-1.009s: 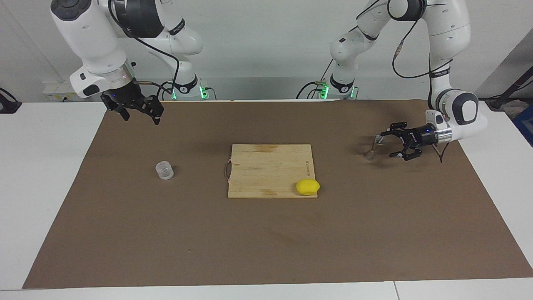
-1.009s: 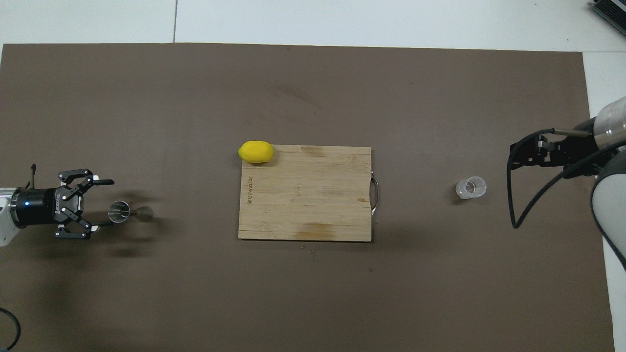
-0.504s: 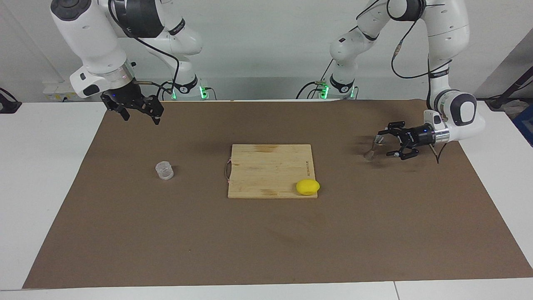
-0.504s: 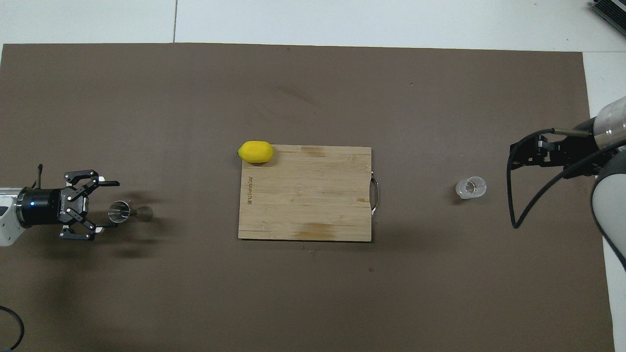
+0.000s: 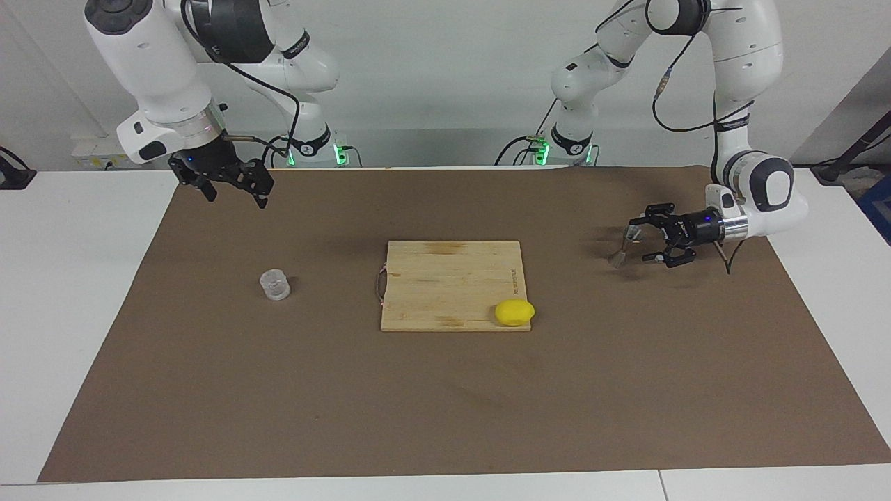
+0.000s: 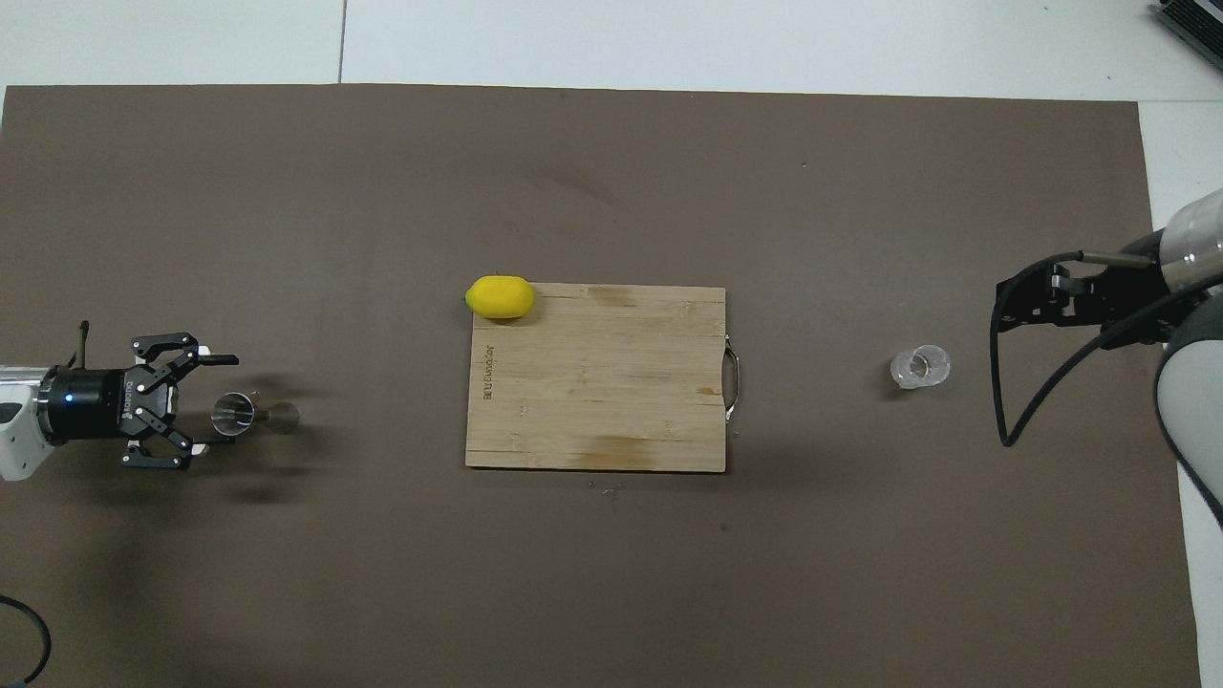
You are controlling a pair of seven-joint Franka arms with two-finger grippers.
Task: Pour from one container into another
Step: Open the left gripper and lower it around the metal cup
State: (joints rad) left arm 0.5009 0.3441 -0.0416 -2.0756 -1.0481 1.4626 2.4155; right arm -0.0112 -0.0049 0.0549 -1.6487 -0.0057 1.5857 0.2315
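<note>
The small silver hourglass-shaped metal jigger stands near the table's left-arm edge, between the left gripper's wide-open, empty fingers; an off-centre close could topple it. The squat clear ribbed cup sits near the right-arm edge, where the right gripper waits, spread and empty.

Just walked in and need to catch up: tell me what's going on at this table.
The left gripper, open, is low beside the silver jigger, its fingers either side of it. The clear cup stands untouched at the right arm's end, with the right gripper waiting above the mat. A lemon sits on the cutting board. Nothing is poured yet.
</note>
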